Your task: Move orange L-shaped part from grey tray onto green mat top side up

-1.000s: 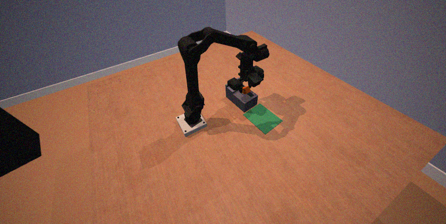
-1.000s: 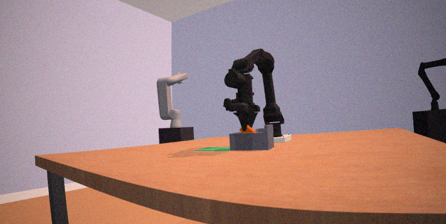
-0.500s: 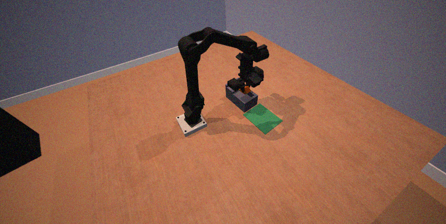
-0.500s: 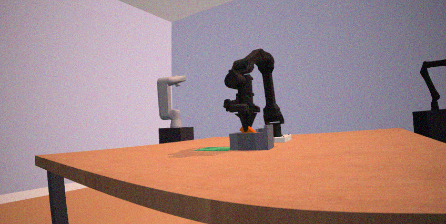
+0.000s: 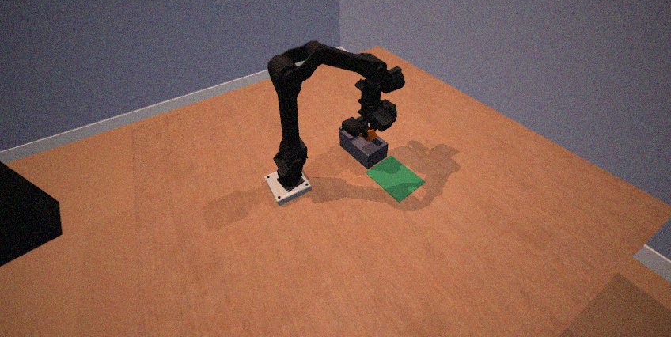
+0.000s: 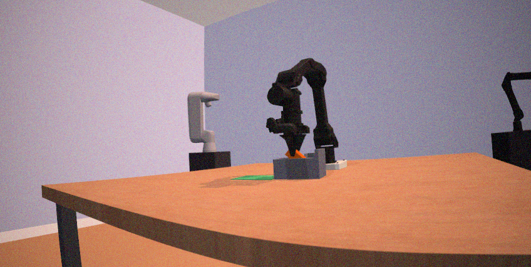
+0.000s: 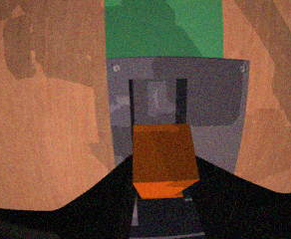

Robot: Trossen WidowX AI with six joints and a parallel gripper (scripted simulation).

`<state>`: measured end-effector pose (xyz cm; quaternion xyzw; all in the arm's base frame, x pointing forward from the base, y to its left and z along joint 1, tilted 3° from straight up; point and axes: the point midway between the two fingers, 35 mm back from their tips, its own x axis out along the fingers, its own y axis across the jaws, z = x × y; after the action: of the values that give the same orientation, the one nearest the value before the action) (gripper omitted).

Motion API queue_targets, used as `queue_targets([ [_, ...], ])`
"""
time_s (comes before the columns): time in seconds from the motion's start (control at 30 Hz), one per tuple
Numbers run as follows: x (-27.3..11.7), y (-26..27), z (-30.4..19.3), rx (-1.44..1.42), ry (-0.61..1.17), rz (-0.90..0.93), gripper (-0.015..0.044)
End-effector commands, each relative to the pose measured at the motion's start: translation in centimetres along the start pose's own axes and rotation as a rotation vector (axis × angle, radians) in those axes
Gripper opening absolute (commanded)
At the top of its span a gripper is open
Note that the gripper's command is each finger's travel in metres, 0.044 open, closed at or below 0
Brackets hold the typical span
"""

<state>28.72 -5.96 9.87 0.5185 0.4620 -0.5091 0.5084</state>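
The orange L-shaped part (image 7: 163, 161) is tilted in the grey tray (image 7: 179, 110), one end raised above the pocket. It also shows in the exterior view (image 6: 295, 154) sticking up above the tray (image 6: 299, 167), and in the top view (image 5: 369, 134) above the tray (image 5: 362, 146). My gripper (image 7: 159, 160) reaches straight down over the tray and is shut on the raised end of the part; it also shows in the exterior view (image 6: 294, 149). The green mat (image 5: 395, 178) lies flat beside the tray, beyond it in the wrist view (image 7: 164, 10).
The arm's base plate (image 5: 287, 187) stands on the wooden table left of the tray. A white robot arm on a black stand (image 6: 204, 130) and a black stand with another arm (image 6: 512, 141) are beyond the table's far edges.
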Motion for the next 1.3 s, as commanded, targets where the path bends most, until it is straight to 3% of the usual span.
queue_targets([
  [0.0, -0.6, 0.1, 0.0, 0.001, 0.001, 0.003, 0.0],
  [1.27, -6.5, 0.0, 0.0, 0.003, 0.005, 0.003, 0.0],
])
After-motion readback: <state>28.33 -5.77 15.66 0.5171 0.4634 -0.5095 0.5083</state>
